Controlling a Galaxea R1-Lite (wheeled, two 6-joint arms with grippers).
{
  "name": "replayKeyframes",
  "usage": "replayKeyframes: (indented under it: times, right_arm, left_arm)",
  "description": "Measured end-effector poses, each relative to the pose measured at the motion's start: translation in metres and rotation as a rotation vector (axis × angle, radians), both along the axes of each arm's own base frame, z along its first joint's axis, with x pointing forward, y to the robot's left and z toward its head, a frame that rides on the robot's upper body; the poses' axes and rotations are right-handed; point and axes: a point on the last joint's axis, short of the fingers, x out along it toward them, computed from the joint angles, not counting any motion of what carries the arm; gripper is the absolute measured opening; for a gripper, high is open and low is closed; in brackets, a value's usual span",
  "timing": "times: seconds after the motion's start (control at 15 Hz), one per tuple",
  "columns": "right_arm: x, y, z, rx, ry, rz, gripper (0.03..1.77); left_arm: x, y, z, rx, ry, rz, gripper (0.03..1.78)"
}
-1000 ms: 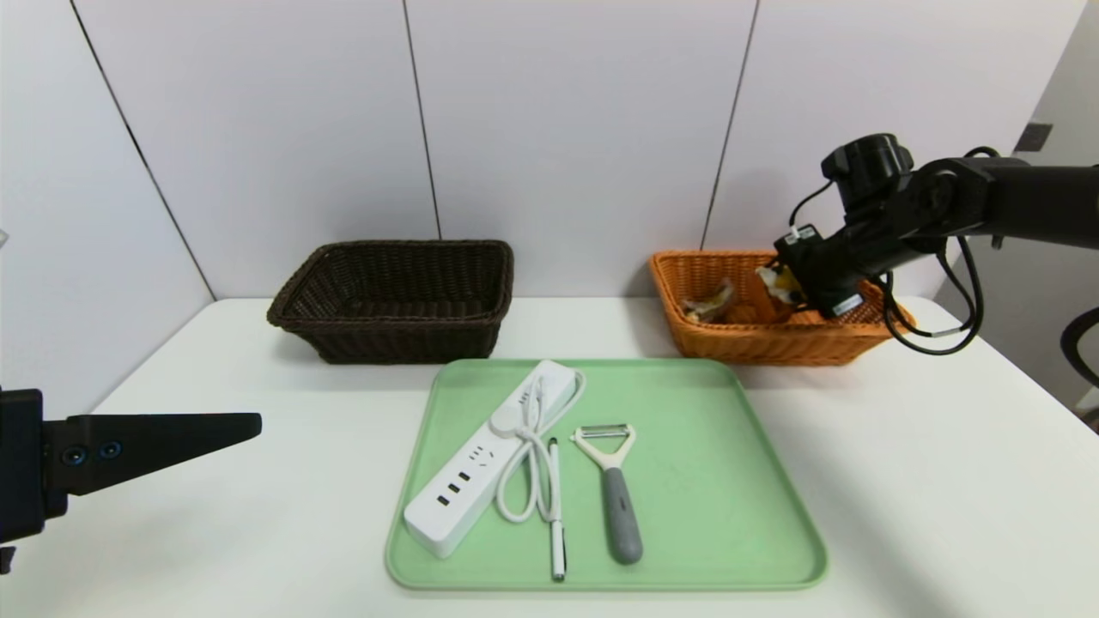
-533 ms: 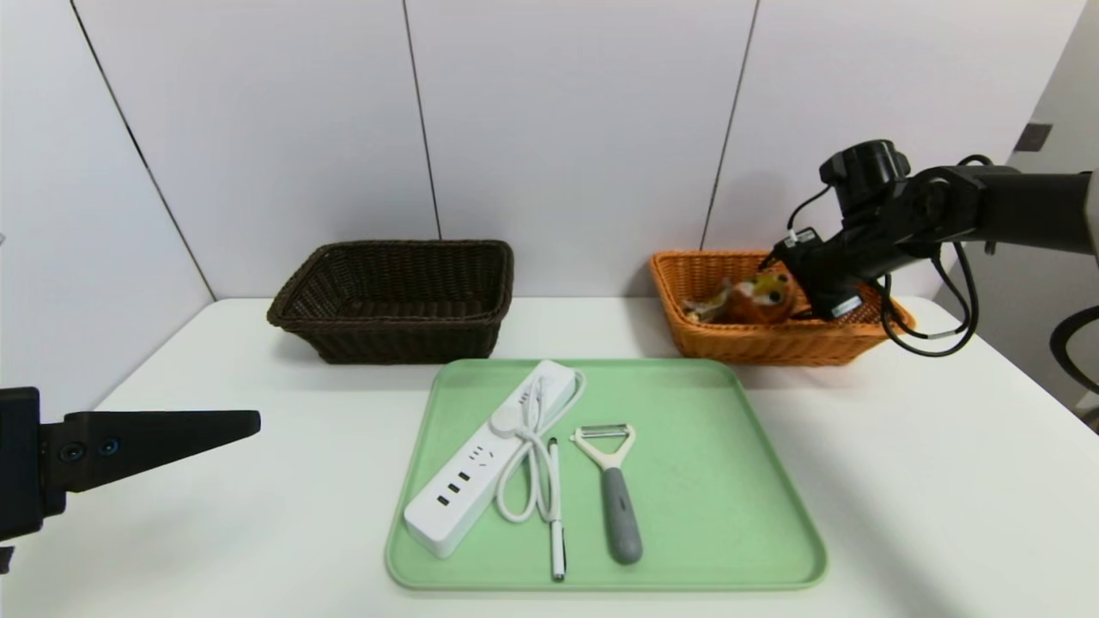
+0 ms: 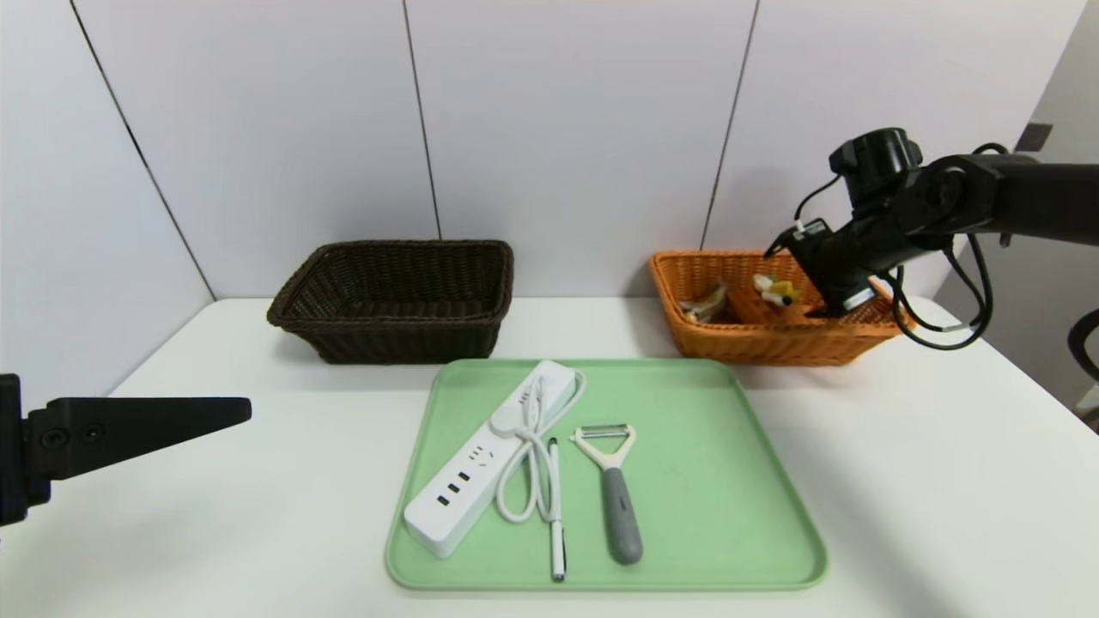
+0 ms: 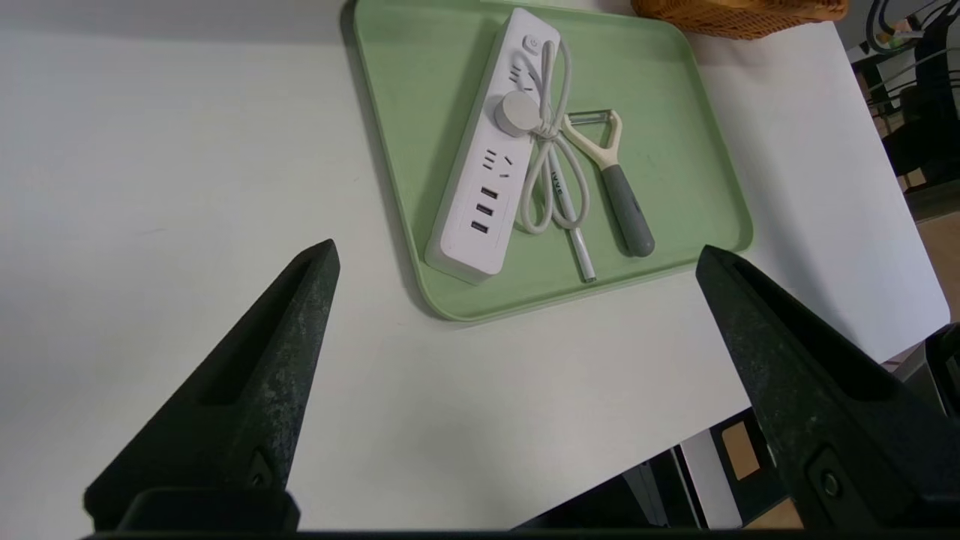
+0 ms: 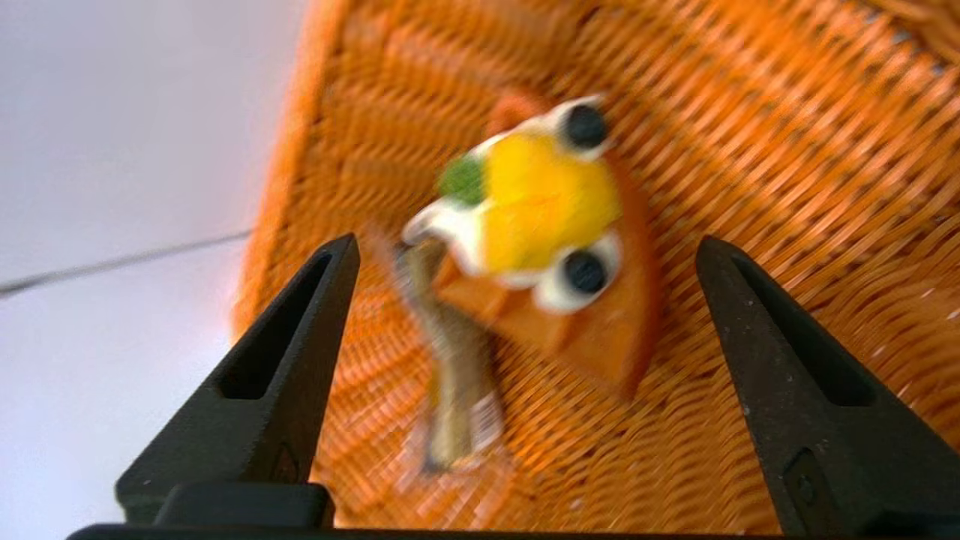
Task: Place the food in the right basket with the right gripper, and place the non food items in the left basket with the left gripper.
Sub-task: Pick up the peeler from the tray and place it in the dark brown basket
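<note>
Inside the orange right basket [image 3: 773, 342] lie the food items: the cake wedge [image 3: 775, 290] [image 5: 600, 330] and the wrapped snack [image 3: 706, 302] [image 5: 454, 390]. My right gripper [image 3: 811, 296] [image 5: 526, 241] hovers over that basket, open, with the wedge lying loose below its fingers. The white power strip [image 3: 481, 463] [image 4: 491, 150], grey-handled peeler [image 3: 616, 498] [image 4: 615, 187] and white pen [image 3: 556, 524] [image 4: 576, 240] lie on the green tray [image 3: 730, 481]. The dark brown left basket [image 3: 395, 296] stands at the back left. My left gripper [image 3: 245, 410] [image 4: 517, 251] hangs open over the table, left of the tray.
The tray [image 4: 690, 127] sits in the middle of the white table [image 3: 927, 481], in front of both baskets. A white panelled wall rises right behind the baskets. The table's near edge [image 4: 675, 442] shows in the left wrist view.
My right gripper has opened and let go of the cake wedge, which now rests in the orange basket. That gripper has shifted a little sideways. The left gripper has hardly moved.
</note>
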Motion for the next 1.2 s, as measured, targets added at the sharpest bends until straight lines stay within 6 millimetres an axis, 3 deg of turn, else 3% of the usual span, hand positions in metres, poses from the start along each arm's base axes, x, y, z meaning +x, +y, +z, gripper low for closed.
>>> replayKeyframes:
  times: [0.2, 0.4, 0.53, 0.93, 1.2]
  right_arm:
    - [-0.019, 0.014, 0.037, 0.016, -0.098, 0.041, 1.6]
    - [-0.06, 0.06, 0.084, 0.03, -0.2, 0.169, 1.63]
    - [-0.096, 0.092, 0.102, 0.027, -0.173, 0.276, 1.65]
    - [-0.188, 0.138, 0.102, -0.146, 0.136, 0.624, 1.68]
    - [-0.219, 0.162, 0.084, -0.266, 0.334, 0.818, 1.69]
  left_arm:
    - [-0.001, 0.0, 0.008, -0.008, -0.031, -0.004, 1.69]
    - [0.0, -0.001, 0.012, -0.009, -0.04, -0.01, 1.69]
    - [0.001, -0.002, 0.014, -0.007, -0.036, -0.021, 1.69]
    - [-0.001, -0.003, 0.01, 0.042, 0.043, -0.041, 1.69]
    - [-0.001, -0.003, 0.009, 0.052, 0.052, -0.038, 1.69]
